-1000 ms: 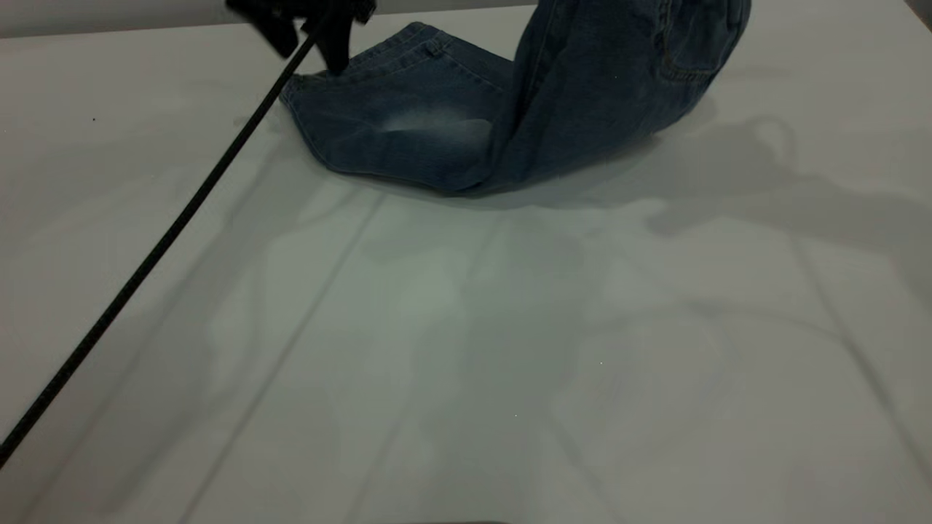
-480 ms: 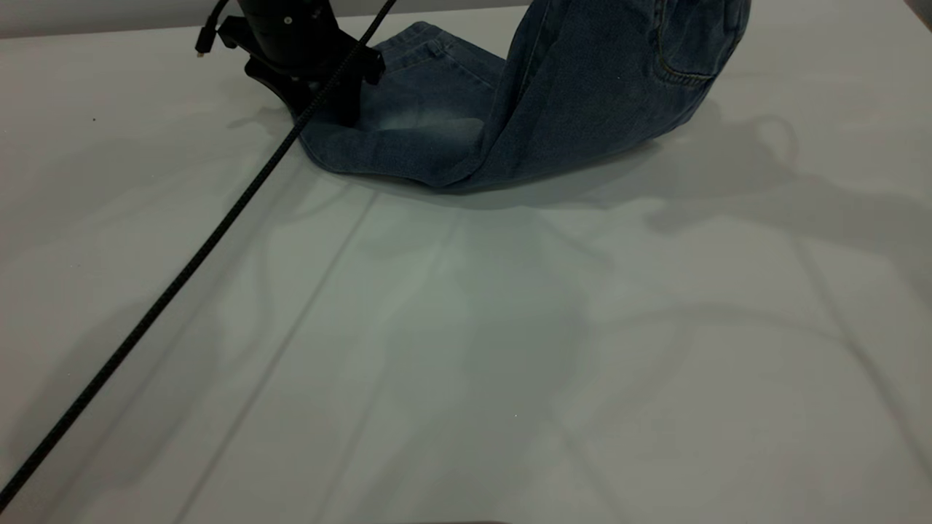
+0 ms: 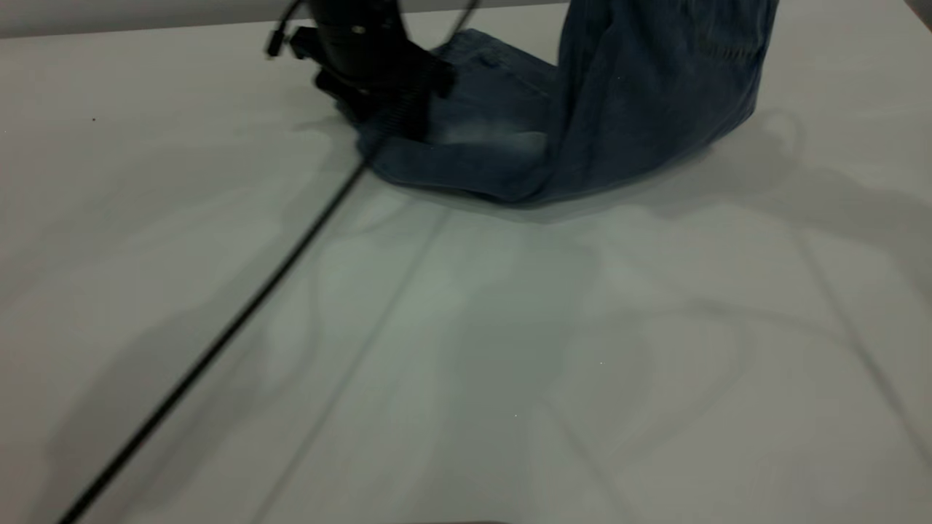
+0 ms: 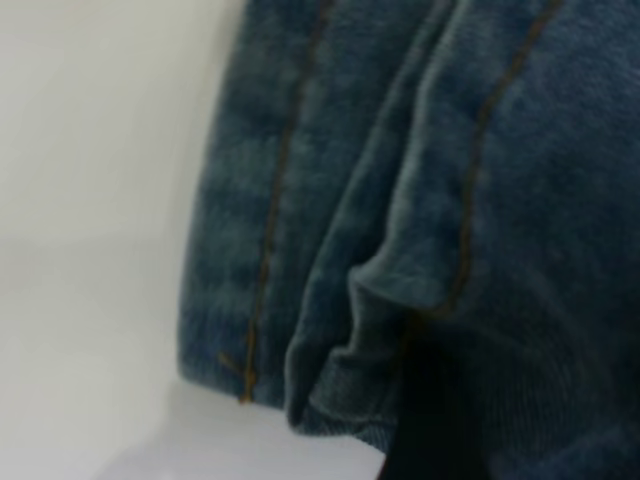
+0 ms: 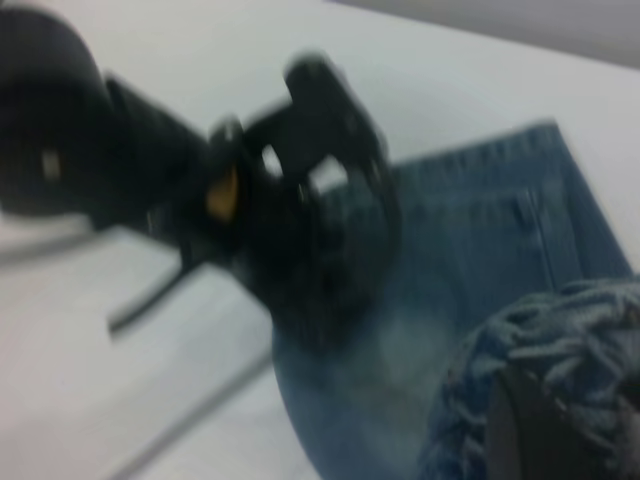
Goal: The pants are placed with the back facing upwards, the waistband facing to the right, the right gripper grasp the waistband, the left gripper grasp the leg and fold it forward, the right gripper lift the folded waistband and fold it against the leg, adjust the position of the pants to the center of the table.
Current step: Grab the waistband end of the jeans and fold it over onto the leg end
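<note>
The white surface [image 3: 510,349] carries the pants [image 3: 582,124] near its far edge. The left gripper [image 3: 386,120] presses on the leg [image 3: 466,149], its fingers' state unclear. The right gripper's fingers [image 5: 530,430] hold the waistband [image 5: 540,340] raised.

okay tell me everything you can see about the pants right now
The pants are short, faded blue denim with orange-tan stitching. Their left part lies flat at the far side of the table, a pale worn patch facing up, with the left gripper down on the hem end. The right part is lifted upright out of the frame's top; the right wrist view shows the gathered waistband bunched at the right gripper.
</note>
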